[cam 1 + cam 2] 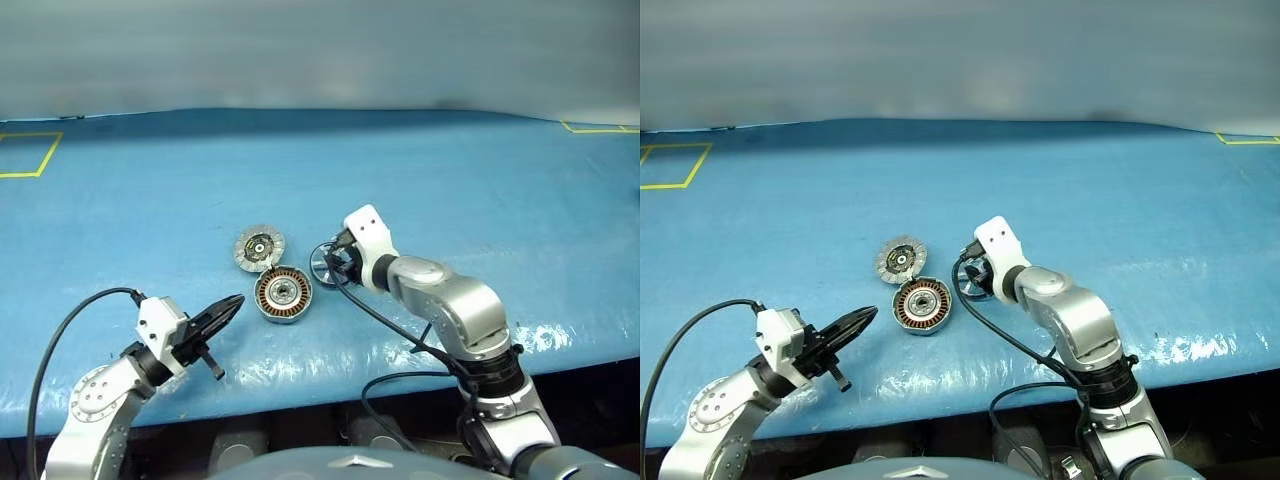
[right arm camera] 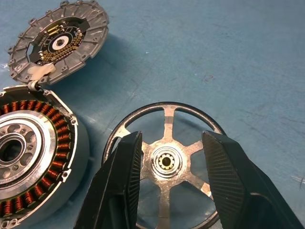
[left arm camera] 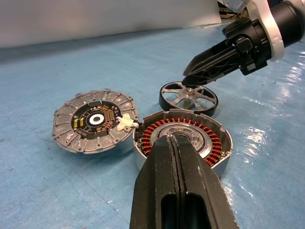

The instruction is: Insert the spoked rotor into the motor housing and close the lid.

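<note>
Blue table [image 1: 480, 180]: motor housing [image 1: 283, 295] beside lid [image 1: 259, 248]; left gripper [image 1: 226, 312] clenched, empty. Left wrist view: spoked rotor [image 3: 188, 97] lies flat. Right wrist view: right gripper [image 2: 172, 160] spread, straddling its hub, grasping nothing.

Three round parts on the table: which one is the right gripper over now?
The spoked rotor: the silver six-spoke wheel, framed by the right gripper. The copper-wound motor housing and the lid lie beside it.
</note>
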Robot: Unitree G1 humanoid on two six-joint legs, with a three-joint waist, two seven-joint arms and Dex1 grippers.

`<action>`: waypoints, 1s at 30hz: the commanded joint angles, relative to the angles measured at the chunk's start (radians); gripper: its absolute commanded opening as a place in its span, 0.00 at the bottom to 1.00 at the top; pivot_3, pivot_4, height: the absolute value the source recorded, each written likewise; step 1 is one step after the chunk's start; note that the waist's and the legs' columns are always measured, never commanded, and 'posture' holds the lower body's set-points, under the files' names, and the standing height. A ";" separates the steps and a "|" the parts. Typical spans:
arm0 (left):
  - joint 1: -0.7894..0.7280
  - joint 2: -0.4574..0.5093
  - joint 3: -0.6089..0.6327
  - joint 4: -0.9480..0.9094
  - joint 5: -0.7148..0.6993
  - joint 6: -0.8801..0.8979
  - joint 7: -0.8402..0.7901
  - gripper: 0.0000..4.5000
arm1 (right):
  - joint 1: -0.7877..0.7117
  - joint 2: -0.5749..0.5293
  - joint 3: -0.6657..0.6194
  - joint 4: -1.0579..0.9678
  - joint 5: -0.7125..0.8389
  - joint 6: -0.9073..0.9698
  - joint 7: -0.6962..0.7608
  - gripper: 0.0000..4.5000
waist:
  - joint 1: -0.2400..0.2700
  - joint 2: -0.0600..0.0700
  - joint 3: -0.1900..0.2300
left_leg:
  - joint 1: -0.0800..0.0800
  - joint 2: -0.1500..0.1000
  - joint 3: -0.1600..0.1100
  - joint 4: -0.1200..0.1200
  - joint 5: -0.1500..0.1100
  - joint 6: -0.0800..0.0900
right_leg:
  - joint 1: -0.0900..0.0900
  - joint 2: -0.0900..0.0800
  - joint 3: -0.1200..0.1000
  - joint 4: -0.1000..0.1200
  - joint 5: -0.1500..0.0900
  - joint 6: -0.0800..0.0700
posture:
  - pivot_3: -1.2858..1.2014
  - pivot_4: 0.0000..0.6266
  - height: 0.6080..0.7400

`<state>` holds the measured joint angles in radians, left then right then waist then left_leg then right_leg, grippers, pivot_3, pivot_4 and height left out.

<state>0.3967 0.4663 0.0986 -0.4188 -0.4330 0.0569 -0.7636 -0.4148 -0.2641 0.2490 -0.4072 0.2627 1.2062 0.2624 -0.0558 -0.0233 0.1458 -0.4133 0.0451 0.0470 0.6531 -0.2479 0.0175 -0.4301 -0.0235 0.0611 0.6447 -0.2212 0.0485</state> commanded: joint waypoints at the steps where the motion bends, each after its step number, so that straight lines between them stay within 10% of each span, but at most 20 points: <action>1: 0.006 -0.007 -0.001 -0.018 -0.001 -0.024 -0.001 0.00 | -0.011 0.000 0.011 -0.041 0.000 0.023 -0.003 0.47 | 0.000 0.000 0.000 | 0.000 0.000 0.000 0.000 0.000 0.000 | 0.000 0.000 0.000 0.000 0.000 0.000 | 0.52 0.24 1.00; 15: 0.003 -0.017 -0.013 0.002 0.006 -0.038 -0.002 0.00 | 0.006 -0.024 0.046 -0.043 -0.027 0.020 -0.011 0.47 | 0.000 0.000 0.000 | 0.000 0.000 0.000 0.002 0.000 0.000 | 0.000 0.000 0.000 0.000 0.001 0.002 | 0.52 0.24 1.00; 20: 0.004 -0.016 -0.011 0.005 0.006 -0.039 -0.002 0.00 | 0.003 -0.017 0.044 -0.042 -0.030 0.013 -0.014 0.74 | 0.000 0.000 0.000 | 0.000 0.000 0.000 0.002 0.000 0.000 | 0.000 0.000 0.000 0.000 0.001 0.002 | 0.52 0.24 1.00; 30: 0.003 -0.014 -0.007 0.011 0.007 -0.043 -0.003 0.00 | 0.002 -0.015 0.057 0.007 -0.044 -0.006 -0.011 0.74 | 0.000 0.000 0.000 | 0.000 0.000 0.000 0.003 0.000 0.000 | 0.001 0.000 0.000 0.001 0.001 0.002 | 0.52 0.24 1.00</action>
<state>0.4014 0.4539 0.0870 -0.4055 -0.4297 0.0348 -0.7642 -0.4077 -0.2808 0.3080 -0.3963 0.2273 1.2270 0.2510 -0.0562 -0.0232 0.1458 -0.4134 0.0451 0.0473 0.6563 -0.2479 0.0177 -0.4294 -0.0234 0.0614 0.6453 -0.2199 0.0505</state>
